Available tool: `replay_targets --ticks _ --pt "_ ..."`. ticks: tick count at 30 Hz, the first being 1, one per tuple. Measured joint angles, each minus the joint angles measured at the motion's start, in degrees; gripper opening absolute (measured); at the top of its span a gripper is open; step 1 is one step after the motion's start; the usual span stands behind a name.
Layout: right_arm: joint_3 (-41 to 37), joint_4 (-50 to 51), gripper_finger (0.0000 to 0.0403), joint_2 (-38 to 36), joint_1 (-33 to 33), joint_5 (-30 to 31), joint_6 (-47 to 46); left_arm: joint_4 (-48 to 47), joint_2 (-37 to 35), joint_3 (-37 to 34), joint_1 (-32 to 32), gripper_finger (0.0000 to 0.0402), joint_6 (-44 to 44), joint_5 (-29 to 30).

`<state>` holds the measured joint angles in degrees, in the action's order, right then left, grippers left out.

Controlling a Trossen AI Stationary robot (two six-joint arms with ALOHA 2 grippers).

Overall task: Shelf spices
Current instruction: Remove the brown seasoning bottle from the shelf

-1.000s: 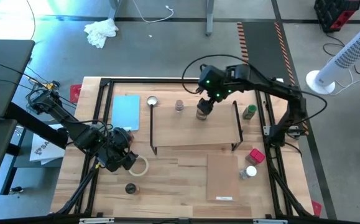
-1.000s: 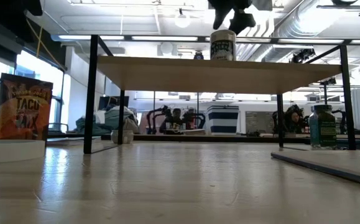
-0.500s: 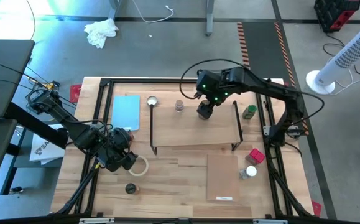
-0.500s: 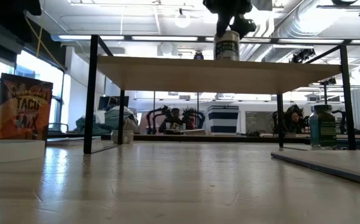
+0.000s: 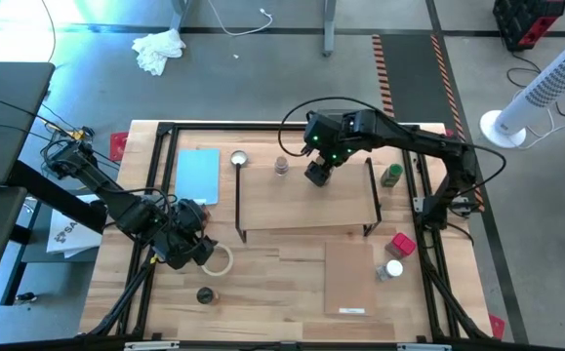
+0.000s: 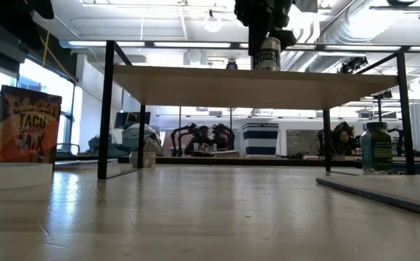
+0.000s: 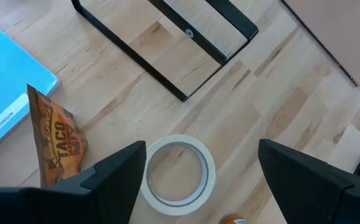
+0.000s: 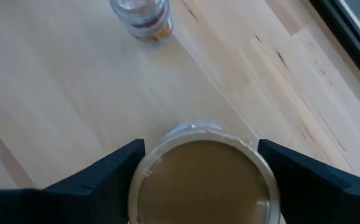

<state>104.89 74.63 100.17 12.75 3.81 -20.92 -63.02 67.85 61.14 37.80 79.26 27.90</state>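
The right tool (image 5: 319,172) has come down over the shelf top over the last second, around the tan-lidded spice jar (image 6: 266,54). In the low view the jar's base now appears level with the plank of the shelf (image 5: 306,205), near its far edge; whether it rests there or hangs just clear cannot be told. In the right wrist view the fingers (image 8: 114,171) stand spread wide on either side of the tan lid (image 8: 201,177). Whether they press the jar's wall cannot be told.

Meaning for the task: this jar, at the shelf, is the one the right tool is dealing with. A small pink-topped jar (image 5: 281,166) already stands on the plank at the 9 o'clock side of it, near but apart.

Orientation: the tan-lidded spice jar stands upright. Its long axis runs vertically, lid up toward the tool, label facing the low camera.

Remaining spices, all on the surface:
- green-topped jar (image 5: 391,175), beyond the shelf's 3 o'clock end frame;
- red tin (image 5: 402,244) and white-topped jar (image 5: 392,270), toward 4 o'clock;
- dark-topped jar (image 5: 204,294), toward 7 o'clock.

The left tool (image 5: 196,249) waits well above the surface at the 8 o'clock side of the shelf, fingers (image 7: 114,171) spread and empty, over the white tape ring (image 7: 178,174).
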Motion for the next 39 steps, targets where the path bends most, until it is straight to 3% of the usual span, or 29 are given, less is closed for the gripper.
replay_targets --ticks 6,10,15,23,31,39 --pt "-0.01 1.04 0.0305 1.1 0.0 0.15 0.37 -0.03 0.13 0.0 0.0 0.0307 0.0 1.36" --pt "0.01 1.68 0.0258 1.42 -0.43 2.47 0.49 0.0 0.13 0.0 0.0 0.0307 0.0 1.33" --pt "-0.08 4.97 0.0255 -0.3 -0.79 2.87 0.72 -0.01 0.13 0.0 0.11 0.0307 0.0 1.48" --pt "-0.05 13.87 0.0255 -11.15 -4.26 6.21 -4.39 -0.13 0.13 0.0 0.11 0.0307 -0.48 5.45" --pt "-0.05 15.59 0.0255 -26.66 -9.44 6.87 -20.26 -0.15 0.13 0.0 -0.13 0.0307 -2.93 6.26" --pt "-10.4 15.38 0.0255 -29.5 -14.71 7.92 -29.92 -0.13 0.13 0.0 -1.9 0.0307 -2.95 6.27"
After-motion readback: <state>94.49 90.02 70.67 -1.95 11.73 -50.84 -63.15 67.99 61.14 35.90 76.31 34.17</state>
